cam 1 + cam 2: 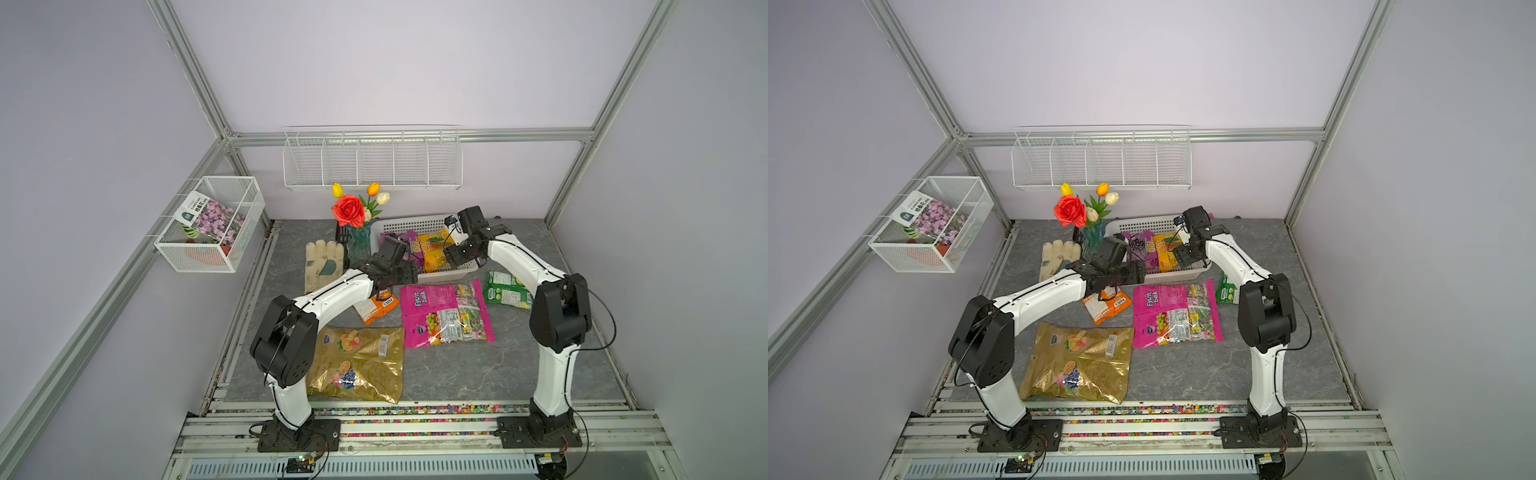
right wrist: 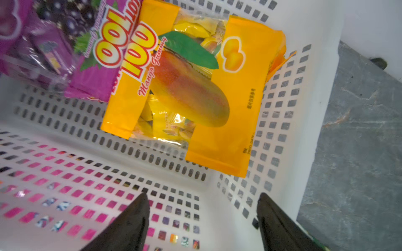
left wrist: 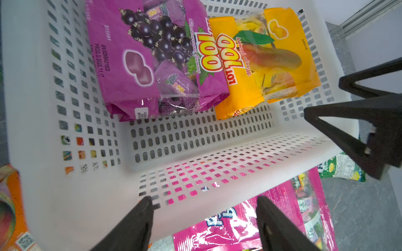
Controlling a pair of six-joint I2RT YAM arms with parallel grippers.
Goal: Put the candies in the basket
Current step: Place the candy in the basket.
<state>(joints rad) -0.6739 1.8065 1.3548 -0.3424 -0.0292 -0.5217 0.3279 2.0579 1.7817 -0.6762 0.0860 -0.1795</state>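
Left wrist view shows the left pincer (image 3: 203, 198) released, jaws apart and empty, poised over the near wall of the basket (image 3: 65, 206). The right wrist view shows the right pincer (image 2: 202, 194) likewise released and empty over the same wall, nearer a corner. Two candies lie inside, touching: the purple bag (image 3: 152, 54) and the yellow-orange bag (image 3: 272, 54). In both top views the basket sits at the centre of the frame, with four bags on the worktop (image 1: 478, 374) below it: the magenta bag (image 1: 444, 311) just beside the near wall, the orange bag (image 1: 376, 309) to its left and partly under the left arm, the green bag (image 1: 505, 289) to its right, and the gold bag (image 1: 357, 361) at lower centre. Expect these hazards. Both pincers are close together, so move one arm at a time or they may collide. A low retreat could hook the rolled rim and drag or tip the basket. The vase (image 1: 358, 247) stands just left of the basket, where a left-arm sweep could topple it. Glossy film lying flat may slip from the jaws. The magenta and gold bags look too large for the free floor and may catch on the rim.
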